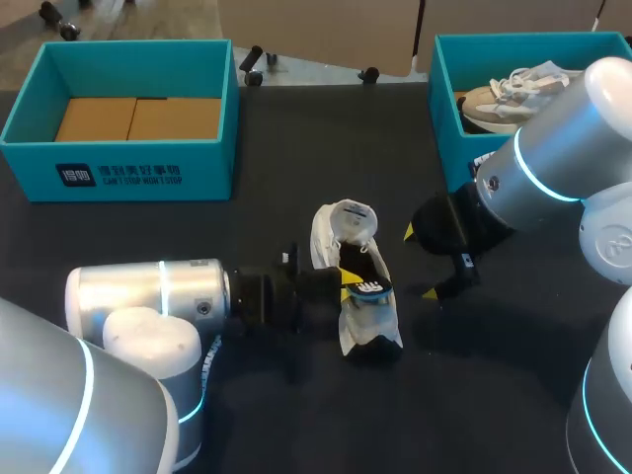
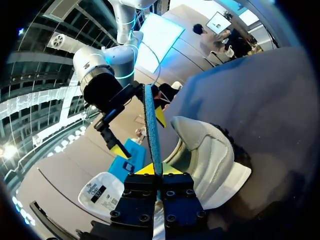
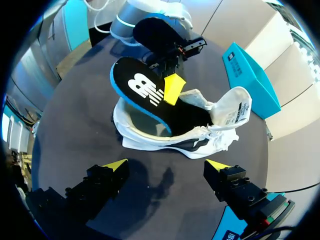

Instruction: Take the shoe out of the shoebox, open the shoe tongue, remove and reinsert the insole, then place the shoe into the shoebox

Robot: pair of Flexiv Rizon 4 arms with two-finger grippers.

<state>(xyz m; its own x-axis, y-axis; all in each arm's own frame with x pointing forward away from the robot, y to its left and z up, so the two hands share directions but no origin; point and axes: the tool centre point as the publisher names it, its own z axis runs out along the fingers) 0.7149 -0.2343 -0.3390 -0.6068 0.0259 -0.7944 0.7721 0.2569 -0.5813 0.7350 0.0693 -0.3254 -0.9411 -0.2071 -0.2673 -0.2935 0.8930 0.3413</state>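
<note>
White shoe [image 1: 348, 314] lies mid-table [image 1: 296, 138], long axis running away from the robot, tongue [image 1: 353, 219] flipped open at the far end. Left gripper [image 1: 343, 287] sits at the shoe's left flank, jaws pinched narrow on the black insole [image 3: 142, 92], which is tilted up with its lower end in the shoe opening. Right gripper [image 1: 423, 263] hovers just beside the opposite flank, jaws wide and holding nothing. Left arm is nearer. The insole likely has to travel along the shoe's long axis.
</note>
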